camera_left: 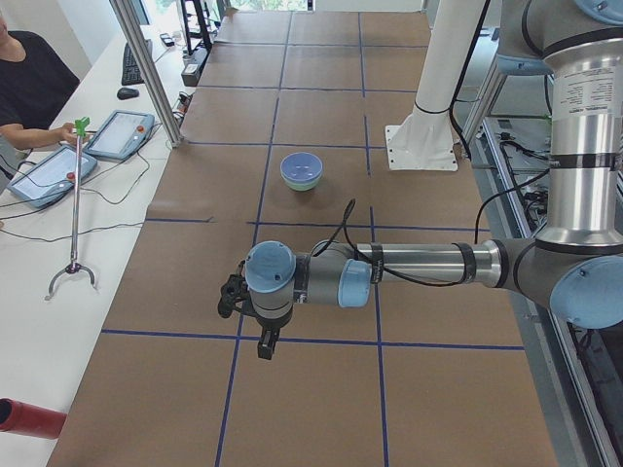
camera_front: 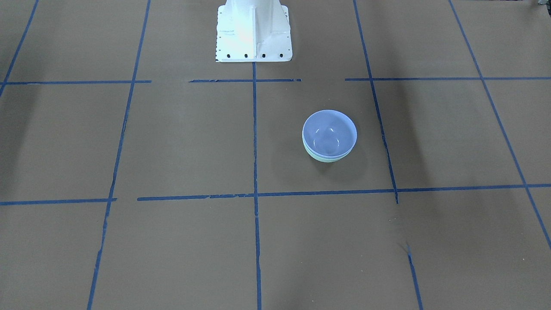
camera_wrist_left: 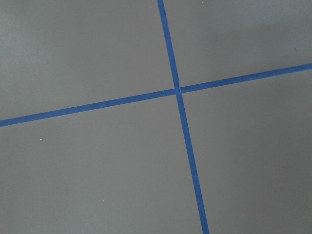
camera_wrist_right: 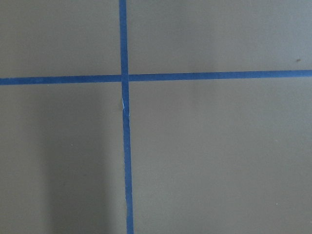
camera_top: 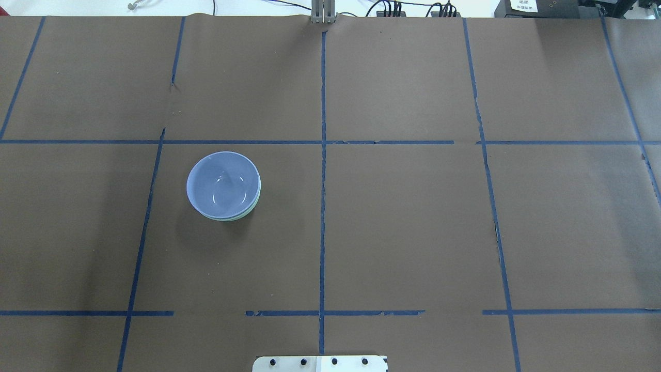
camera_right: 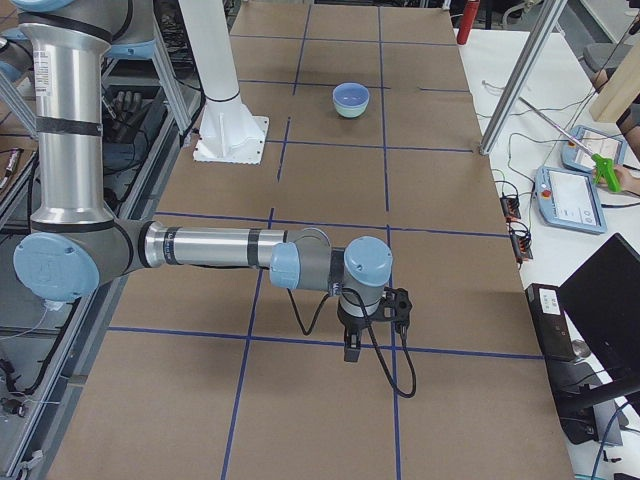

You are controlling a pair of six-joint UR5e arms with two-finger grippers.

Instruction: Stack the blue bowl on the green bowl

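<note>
The left tool (camera_left: 264, 350) hangs point-down over the table (camera_top: 413, 232), at the end of an arm stretched out level. Only a side view catches it, so I cannot tell whether its fingers are apart or together. Its wrist camera looks down on brown table and a crossing of blue tape lines (camera_wrist_left: 178, 90).

Well apart from this tool, farther along the table toward the right tool, the blue bowl (camera_top: 223, 181) sits upright, nested inside the green bowl (camera_front: 326, 159). Only a thin mint edge of the green bowl shows beneath the blue rim. The stack stands within one taped square, near the white robot base (camera_front: 254, 30) but apart from it, and neither tool touches it.

The right tool (camera_right: 352, 352) also hangs point-down over the table, at the other end, farther from the bowls than the left tool. It too shows only from the side, so I cannot tell how its fingers stand.
</note>
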